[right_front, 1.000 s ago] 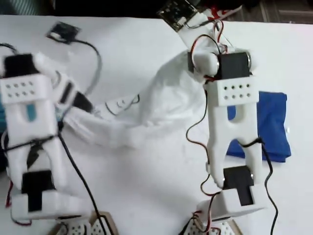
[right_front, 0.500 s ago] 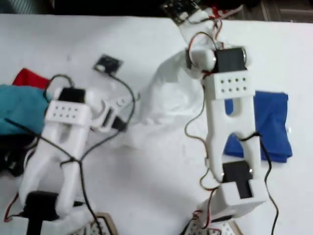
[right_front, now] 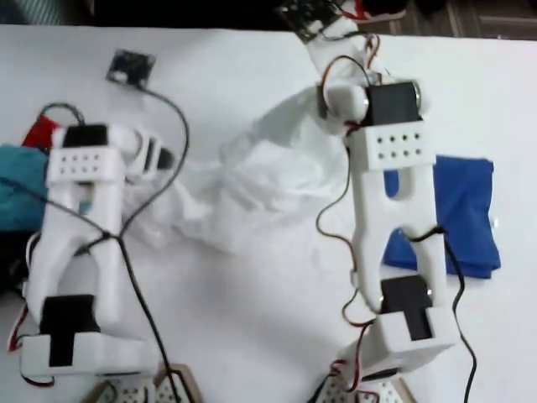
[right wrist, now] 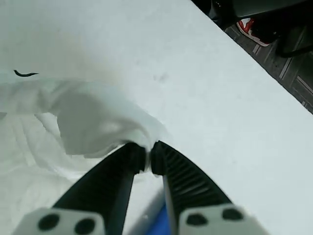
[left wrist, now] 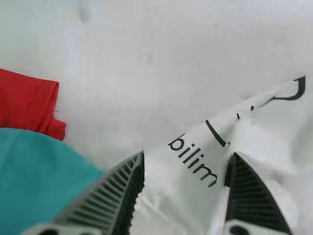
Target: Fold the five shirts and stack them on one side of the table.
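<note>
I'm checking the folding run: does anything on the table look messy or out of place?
Yes. The white shirt lies bunched and wrinkled mid-table, with a fold pinched in the right gripper, unlike the neatly folded blue shirt. The red shirt and teal shirt sit heaped, unfolded, beside the left arm.

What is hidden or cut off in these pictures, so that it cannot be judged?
High view: blue shirt, partly hidden under the right arm.
High view: teal shirt and red shirt, cut off by the picture edge or covered by the left arm.
Right wrist view: how much white shirt the right gripper pinches, hidden by its fingers.
</note>
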Robot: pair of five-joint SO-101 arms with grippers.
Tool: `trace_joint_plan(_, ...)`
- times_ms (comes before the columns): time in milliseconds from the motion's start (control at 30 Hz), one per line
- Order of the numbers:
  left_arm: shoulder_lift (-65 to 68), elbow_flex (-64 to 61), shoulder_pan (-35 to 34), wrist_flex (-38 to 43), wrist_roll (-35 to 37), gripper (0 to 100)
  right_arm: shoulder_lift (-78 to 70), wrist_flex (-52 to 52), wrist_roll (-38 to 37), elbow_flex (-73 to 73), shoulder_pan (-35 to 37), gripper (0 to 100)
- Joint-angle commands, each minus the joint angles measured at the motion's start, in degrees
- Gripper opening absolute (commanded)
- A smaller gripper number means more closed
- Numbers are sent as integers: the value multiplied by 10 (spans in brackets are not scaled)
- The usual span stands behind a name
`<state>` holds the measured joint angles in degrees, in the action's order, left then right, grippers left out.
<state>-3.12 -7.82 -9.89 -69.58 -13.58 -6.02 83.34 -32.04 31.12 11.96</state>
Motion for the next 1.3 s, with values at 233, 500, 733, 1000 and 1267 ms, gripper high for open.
trace_joint_plan(233, -3, 270, 65, -302, 4, 272, -41, -10, 5, 9, 3, 19)
trace_joint_plan(500, -14, 239, 131, -328, -49, 272, -51, -10, 5, 9, 2, 19)
trace_joint_plan(733, 40, 33, 160, -228, -118, 275, -51, -8, 5, 9, -1, 19)
trace_joint_plan(1000, 220, 43, 111, -136, -157, 271, -51, -8, 5, 9, 0, 19)
trace_joint_plan(1267, 297, 161, 71, -133, -122, 137, -49, -7, 5, 9, 2, 19)
